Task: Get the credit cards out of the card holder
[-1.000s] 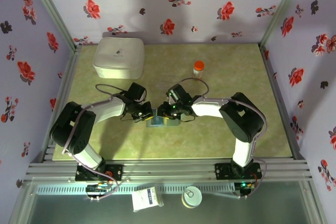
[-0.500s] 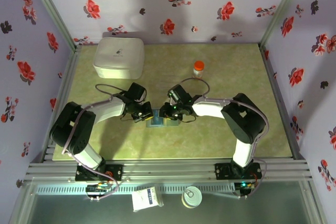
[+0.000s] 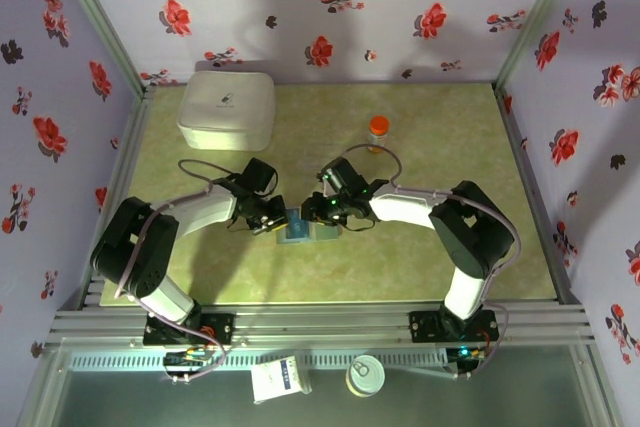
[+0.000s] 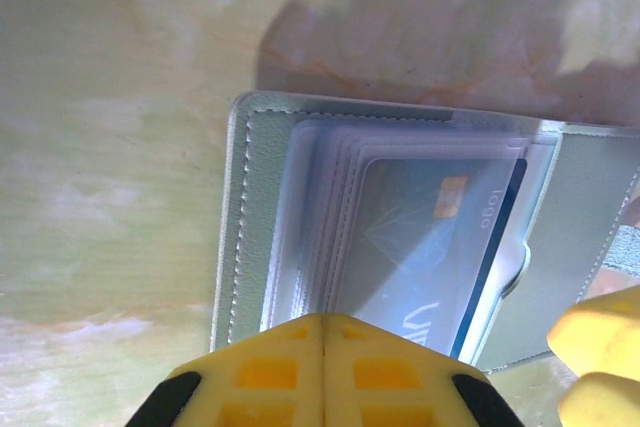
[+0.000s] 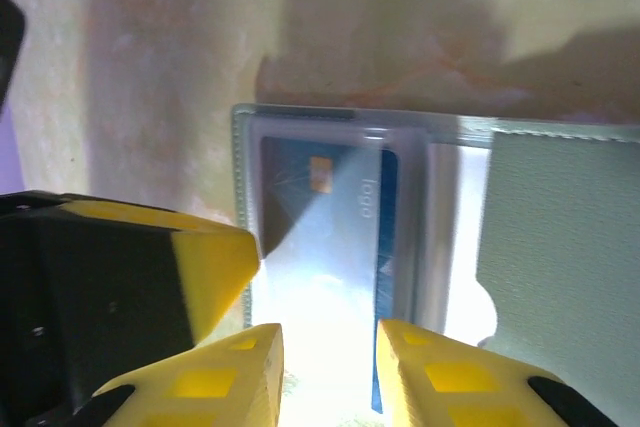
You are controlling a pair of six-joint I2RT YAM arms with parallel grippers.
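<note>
We judge the task barely begun: no card is out yet. The card holder [image 3: 305,228] lies opened flat on the tabletop [image 3: 440,157], about midway between the left and right edges and nearer the near edge than the far one. Inside it, a stack of clear sleeves [image 4: 310,217] is in plain sight, and the blue card [image 4: 430,237] sits tucked in the top sleeve, its chip and lettering showing through the plastic. Whether other cards lie in the sleeves underneath, we cannot tell.

The left gripper [image 4: 322,367] has its fingers pressed fully together, the tip over the left edge of the holder's left panel. We take this as pinning the holder down, though contact is hard to confirm. The right gripper [image 5: 330,372] has its fingers a narrow gap apart, poised over the lower end of the blue card. We see nothing pinched between them.

So opening the holder looks done. Left to do: draw the blue card out of its sleeve, set it on the tabletop, then check the remaining sleeves for more cards.
</note>
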